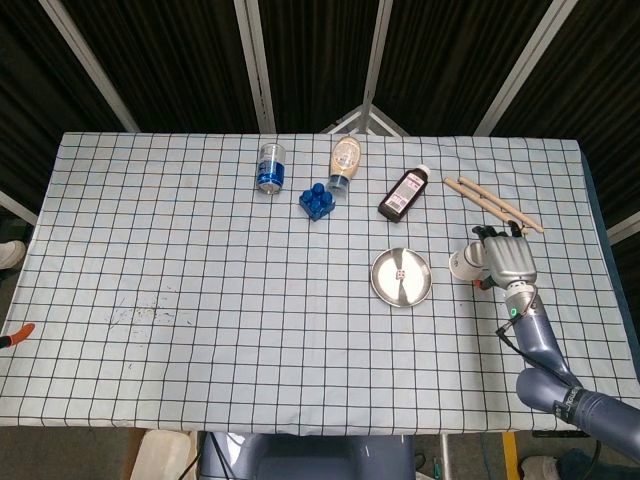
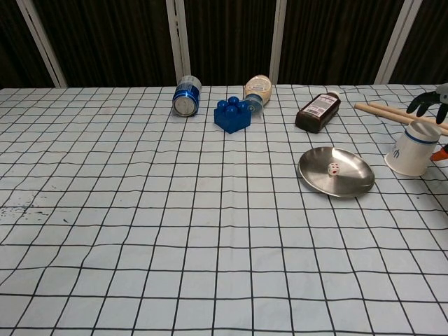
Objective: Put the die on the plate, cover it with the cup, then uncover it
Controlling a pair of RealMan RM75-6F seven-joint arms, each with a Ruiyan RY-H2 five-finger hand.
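Observation:
A small white die [image 1: 400,271] [image 2: 334,168] lies in the round metal plate [image 1: 416,289] [image 2: 353,181], right of the table's middle. The white paper cup [image 1: 462,264] [image 2: 411,150] with a blue band stands mouth down and slightly tilted on the cloth, just right of the plate. My right hand [image 1: 508,260] [image 2: 430,101] is next to the cup on its right side. Its dark fingers curl past the cup's far side and an orange thumb tip shows near the cup's base. No firm hold on the cup shows. My left hand is out of sight but for an orange fingertip.
Along the back lie a blue can [image 1: 271,167], a blue toy brick [image 1: 317,201], a pale squeeze bottle [image 1: 345,160], a brown bottle [image 1: 403,193] and two wooden sticks [image 1: 495,203] just behind the hand. A small orange tip [image 1: 17,334] shows at the table's left edge.

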